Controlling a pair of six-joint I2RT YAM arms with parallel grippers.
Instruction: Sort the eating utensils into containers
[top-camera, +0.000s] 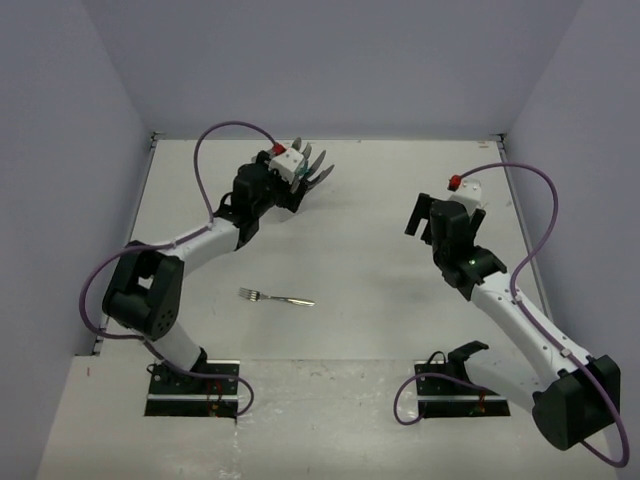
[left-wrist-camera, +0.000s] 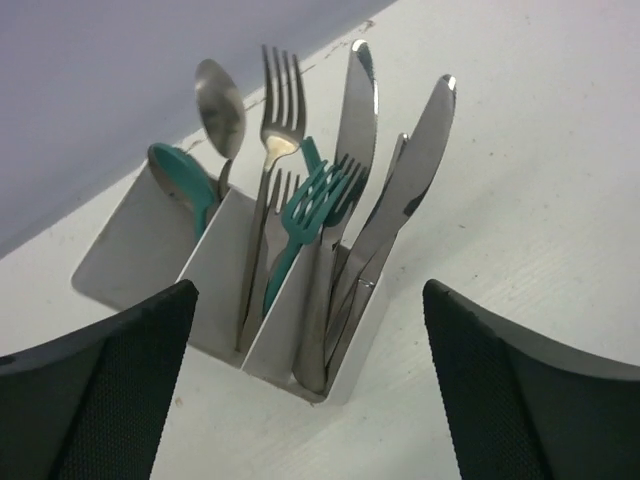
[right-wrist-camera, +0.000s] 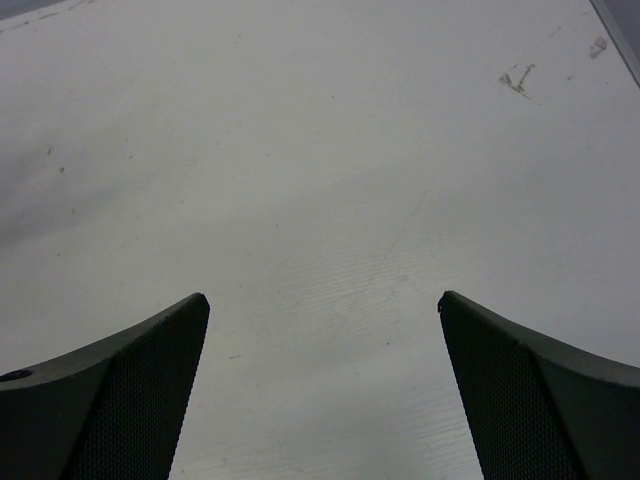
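- The left gripper (left-wrist-camera: 309, 287) hung just in front of the white organiser (left-wrist-camera: 125, 255), near the back of the table (top-camera: 380, 300), just left of centre; its jaws stood well apart with nothing between them, so it had let go.
- In the left wrist view the organiser's three compartments ran in a row, and every utensil in it stood handle-down with its working end up, leaning slightly back towards the wall.
- The left-hand compartment held a teal spoon (left-wrist-camera: 180, 175) and two silver spoons (left-wrist-camera: 220, 105), bowls uppermost.
- In the middle compartment a tall silver fork (left-wrist-camera: 280, 90) stood with its tines straight up, a teal fork (left-wrist-camera: 318, 200) slanted up beside it, and a shorter silver fork sat between them.
- The right-hand compartment held at least three silver knives: one (left-wrist-camera: 357, 100) was nearly upright, and the others (left-wrist-camera: 425, 140) tilted out to the right, blade tips high.
- Exactly which slot a few of the crowded handles sat in, I could not tell.
- One silver fork (top-camera: 277, 297) lay flat on the table, well apart from the organiser and nearer the left arm's base; its long axis ran almost straight across the table, tines towards the left side and handle towards the right.
- The right gripper (right-wrist-camera: 324, 296) hovered over bare table on the right side, its jaws spread wide and empty, touching nothing.
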